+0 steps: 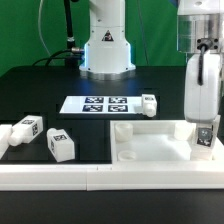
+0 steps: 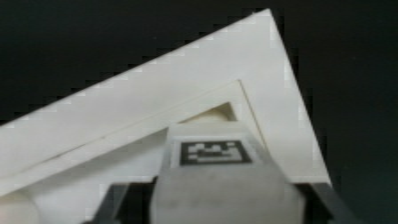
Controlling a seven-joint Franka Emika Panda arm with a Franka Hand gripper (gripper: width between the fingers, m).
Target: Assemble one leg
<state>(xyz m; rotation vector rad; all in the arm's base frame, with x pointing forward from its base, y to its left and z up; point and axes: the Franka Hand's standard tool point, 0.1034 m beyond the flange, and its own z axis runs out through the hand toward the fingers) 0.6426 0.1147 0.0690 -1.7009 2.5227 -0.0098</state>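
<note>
**Exterior view: a leg held over the square panel's corner**

Exterior view coverage places the Panda arm at the exterior view's right, hanging down over the large white square panel (image 1: 150, 143), which lies on the black table (image 1: 40, 85) against a white rail (image 1: 60, 177) along the near edge. The gripper (image 1: 204, 140) is seen low over the panel's corner on that side, and a tagged leg (image 1: 204, 134) is clasped between its fingers, upright. Whether the held leg touches the panel cannot be told from either picture.

In the wrist view the same leg (image 2: 217, 168) is shown from above, its black-and-white tag facing the camera, with dark fingers (image 2: 125, 203) pressed to its two sides. Behind it, a raised-rim corner of the panel (image 2: 178, 95) is seen as a white wedge against the black table.

Three more legs are left loose. One (image 1: 150, 104) lies just beside the marker board (image 1: 100, 103), at the board's end toward the exterior view's right. Two others (image 1: 60, 144) (image 1: 24, 130) lie near each other toward the exterior view's left, well apart from the panel. A further white part is cut by the picture's edge on that side and cannot be identified.

The arm's white base (image 1: 106, 50) is seen at the back, before a green backdrop.
</note>
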